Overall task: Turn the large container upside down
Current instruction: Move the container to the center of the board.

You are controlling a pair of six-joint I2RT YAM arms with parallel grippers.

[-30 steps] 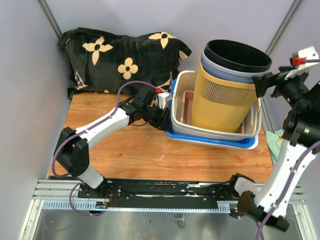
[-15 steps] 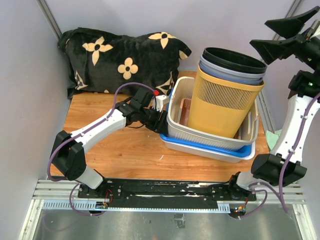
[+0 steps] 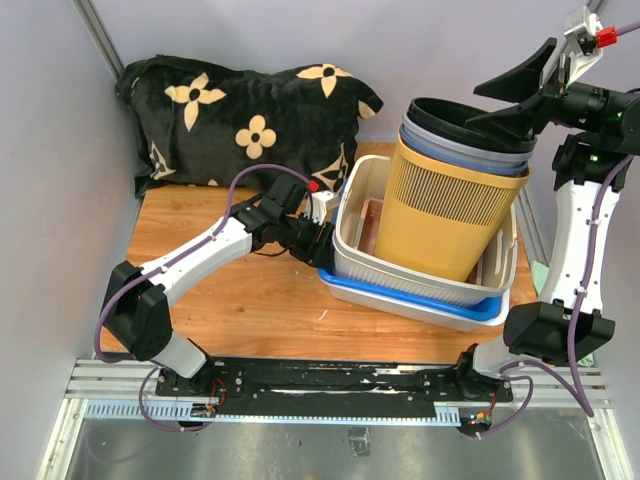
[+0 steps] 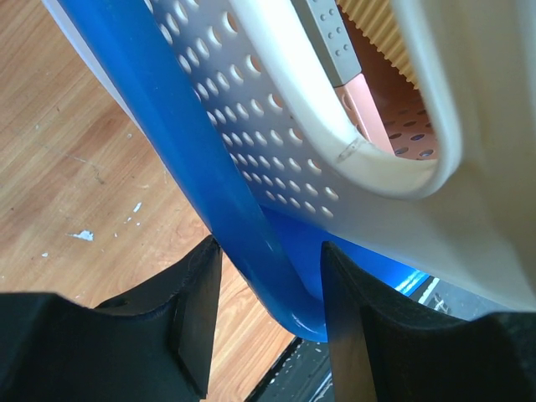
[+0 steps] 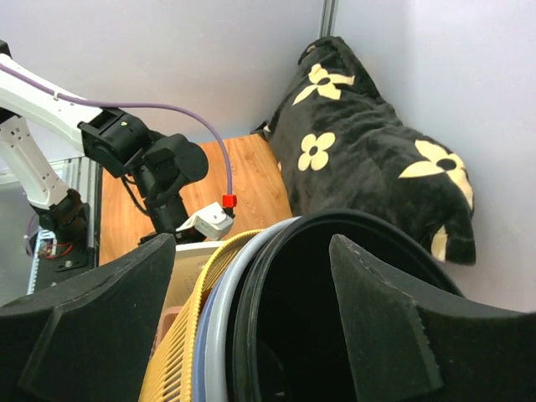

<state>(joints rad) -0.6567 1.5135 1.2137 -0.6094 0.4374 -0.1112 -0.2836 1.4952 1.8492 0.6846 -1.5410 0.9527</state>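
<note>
Right hand point(image 3: 474, 108), swung up from beside the tall yellow slatted plastic bin point(image 3: 445, 205), now hovers over its rim with fingers spread wide, seemingly ready to tip it; left hand point(image 4: 268, 311) clamps the blue plastic tray point(image 4: 219, 197).

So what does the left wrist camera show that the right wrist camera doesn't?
Only the left wrist camera: a close-up of the left hand closed on the rim of the blue tray, with the white perforated basket above it and a pink basket inside.
Only the right wrist camera: the open right hand near the rim of the black bin, the flowered pillow, and the left arm from afar.
Both: the yellow ribbed bin and the wooden table.
</note>
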